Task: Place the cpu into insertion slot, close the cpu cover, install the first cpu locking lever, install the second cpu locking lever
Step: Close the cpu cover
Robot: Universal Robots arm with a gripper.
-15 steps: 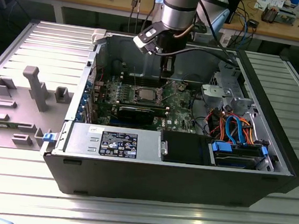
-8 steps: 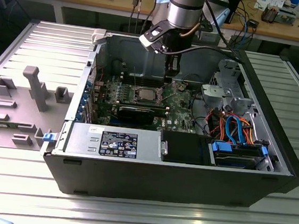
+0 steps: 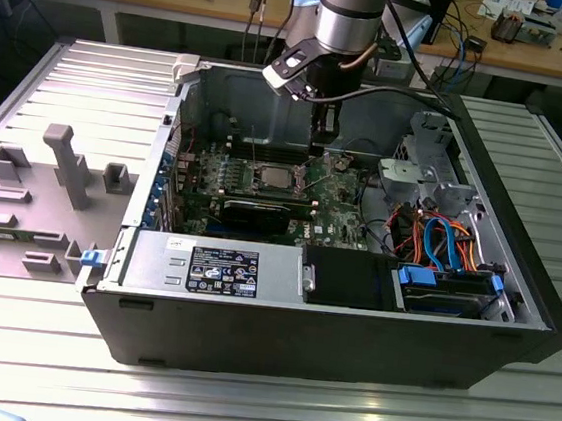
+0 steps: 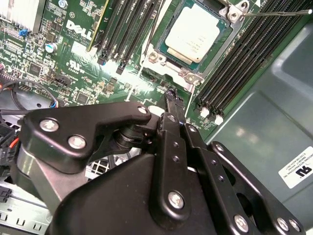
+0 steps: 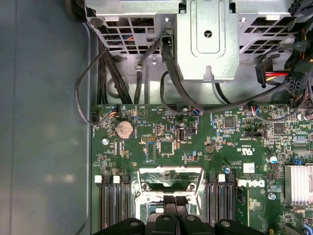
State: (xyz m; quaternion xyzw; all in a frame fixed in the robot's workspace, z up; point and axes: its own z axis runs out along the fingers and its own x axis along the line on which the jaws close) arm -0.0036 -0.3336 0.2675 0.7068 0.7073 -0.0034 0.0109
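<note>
Workshop: a ribbed metal table [image 3: 33, 366] carries the job.
Computer case [image 3: 348, 338]: sits open on the table, its green motherboard [image 5: 161, 147] exposed.
Arm [image 3: 352, 12]: reaches down into the case from above.
End effector [image 5: 175, 199]: fingers pressed together on nothing, hovering low over the board. In the exterior view it is just on that view's right of the socket.
Cpu cover [image 5: 168, 170]: appears swung back and open, lying just beyond the fingertips in the first wrist view; not yet closed.
Cpu [image 4: 195, 32]: seated flat in the insertion slot [image 4: 171, 55], silver top bare; the first step looks done.
Locking lever [image 4: 274, 13]: one thin wire rod sticks out free past a socket corner and looks unlatched; the other cannot be made out.
Progress: roughly a quarter, by this reading; the cover and both levers are left.
</note>
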